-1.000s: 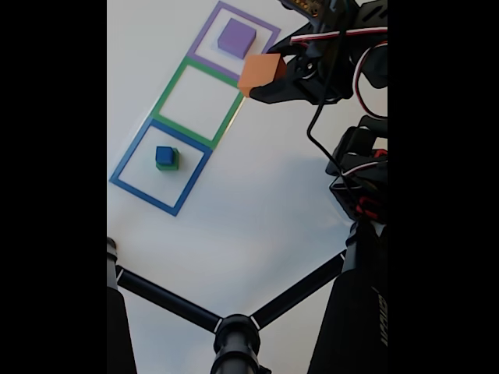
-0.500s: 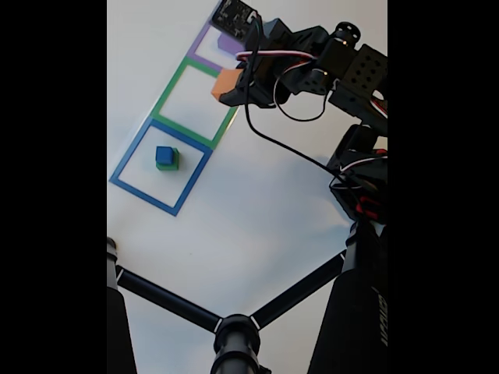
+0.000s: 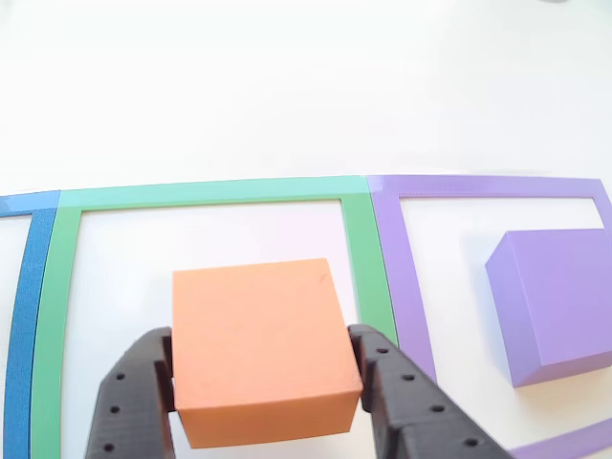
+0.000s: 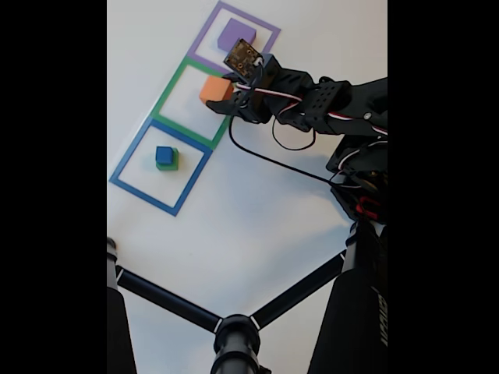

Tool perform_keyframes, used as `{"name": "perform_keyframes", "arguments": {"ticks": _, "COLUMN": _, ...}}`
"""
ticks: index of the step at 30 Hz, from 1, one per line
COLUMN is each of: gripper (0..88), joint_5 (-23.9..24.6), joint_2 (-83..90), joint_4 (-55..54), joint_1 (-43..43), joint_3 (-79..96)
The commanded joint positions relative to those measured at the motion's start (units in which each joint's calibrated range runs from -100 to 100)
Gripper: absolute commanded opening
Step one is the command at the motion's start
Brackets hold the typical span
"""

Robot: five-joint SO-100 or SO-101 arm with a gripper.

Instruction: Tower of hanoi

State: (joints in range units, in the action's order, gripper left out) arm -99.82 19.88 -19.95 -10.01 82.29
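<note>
words: I can read none | blocks, tape squares, my arm: no letters or numbers | black stand leg (image 4: pixel 357 327) low on the right in the fixed view: pale marks, maybe letters, too blurry to read

Arm (image 4: pixel 327 101) outstretched, claw (image 3: pixel 263 368) clamped, seemingly low
</note>
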Motion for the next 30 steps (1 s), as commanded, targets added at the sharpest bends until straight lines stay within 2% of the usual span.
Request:
{"name": "perform_keyframes", "arguments": {"ticks": 1, "gripper": 9.9, "joint_5": -0.2, "joint_2": -8.2, "joint_4": -15.2, "joint_1": -0.3, "joint_3": 0.1}}
{"name": "perform_keyframes", "arguments": {"ticks": 12, "gripper": 10.1, "joint_5": -0.2, "joint_2": -26.1, "joint_4": -38.9, "joint_1": 3.3, "joint_3": 1.2}}
{"name": "perform_keyframes", "arguments": {"ticks": 16, "gripper": 10.1, "joint_5": -0.2, "joint_2": -31.8, "joint_4": -44.4, "joint_1": 3.8, "joint_3": 0.0}}
{"name": "perform_keyframes", "arguments": {"ticks": 30, "gripper": 11.8, "joint_5": -0.2, "joint_2": -39.9, "joint_4": -46.8, "joint_1": 3.9, "joint_3": -3.9}}
